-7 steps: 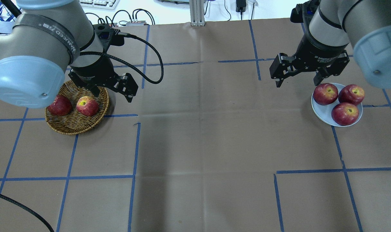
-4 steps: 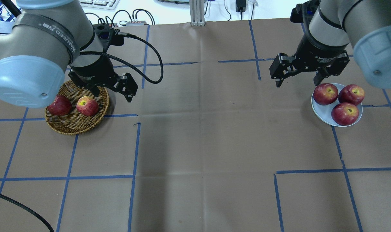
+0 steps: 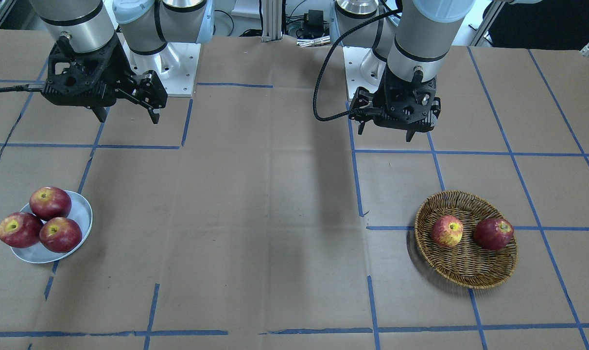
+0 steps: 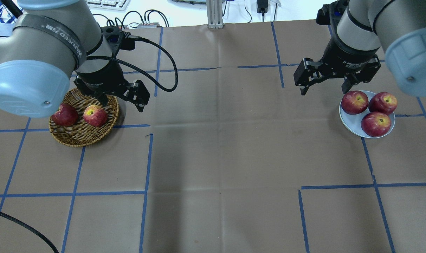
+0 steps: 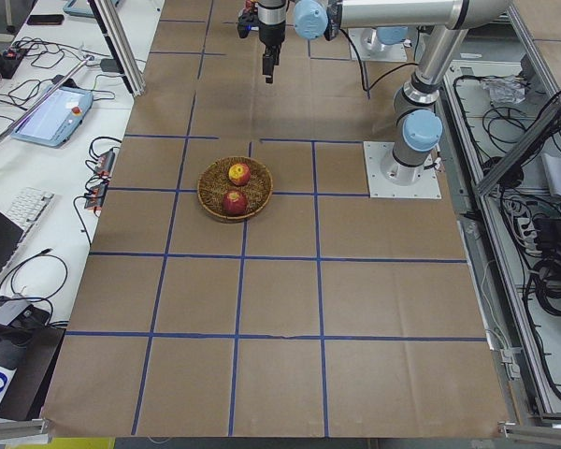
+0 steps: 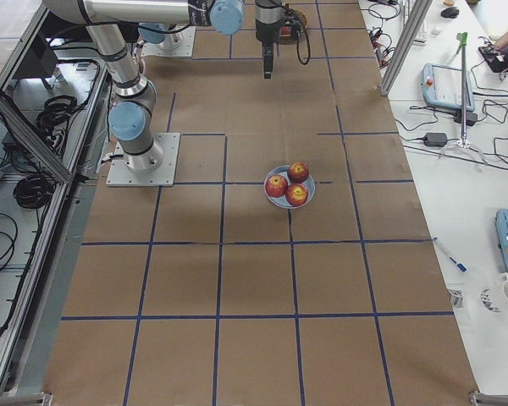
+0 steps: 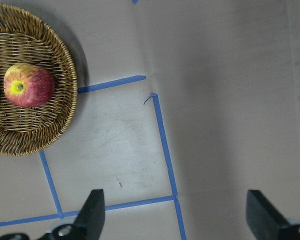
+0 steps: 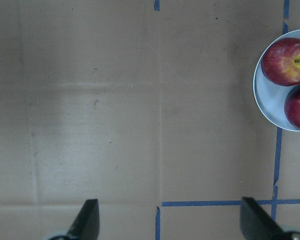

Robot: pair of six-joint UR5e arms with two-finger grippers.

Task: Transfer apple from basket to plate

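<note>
The apple [image 4: 95, 115], red with yellow streaks, lies in the wicker basket [image 4: 79, 140] at the table's left, beside a darker red apple [image 4: 64, 114]. It also shows in the front view [image 3: 447, 230] and the left wrist view [image 7: 28, 84]. My left gripper [image 4: 122, 104] is open and empty, held high to the right of the basket. The white plate [image 4: 353, 121] at the right holds three red apples. My right gripper [image 4: 323, 90] is open and empty, raised just left of and behind the plate [image 8: 275, 107].
Brown paper with blue tape lines [image 4: 170, 70] covers the table. A black cable loops from the left wrist. Cables and a metal post [image 4: 214, 14] stand past the far edge. The paper between the basket and the plate is bare.
</note>
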